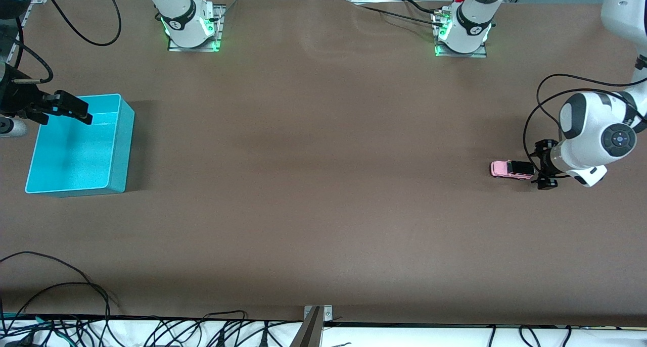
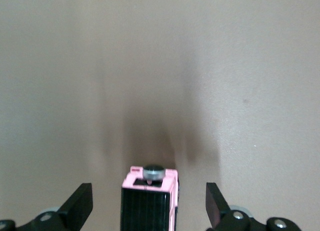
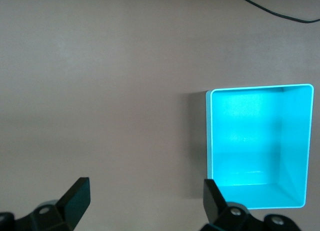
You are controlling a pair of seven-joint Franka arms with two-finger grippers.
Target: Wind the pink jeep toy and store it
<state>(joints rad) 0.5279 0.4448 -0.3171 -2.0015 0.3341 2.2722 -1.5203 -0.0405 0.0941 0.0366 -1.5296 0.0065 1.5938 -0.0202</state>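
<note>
**Left gripper lines up on the jeep**

The pink jeep toy (image 1: 511,169) sits on the table (image 1: 323,185) at the left arm's end. The left gripper (image 2: 150,206) straddles its rear, fingers (image 2: 80,205) spread wide, gripping nothing. Closing on it looks next. The right gripper (image 1: 76,108) hovers open over the empty turquoise bin (image 1: 124,150).
</note>
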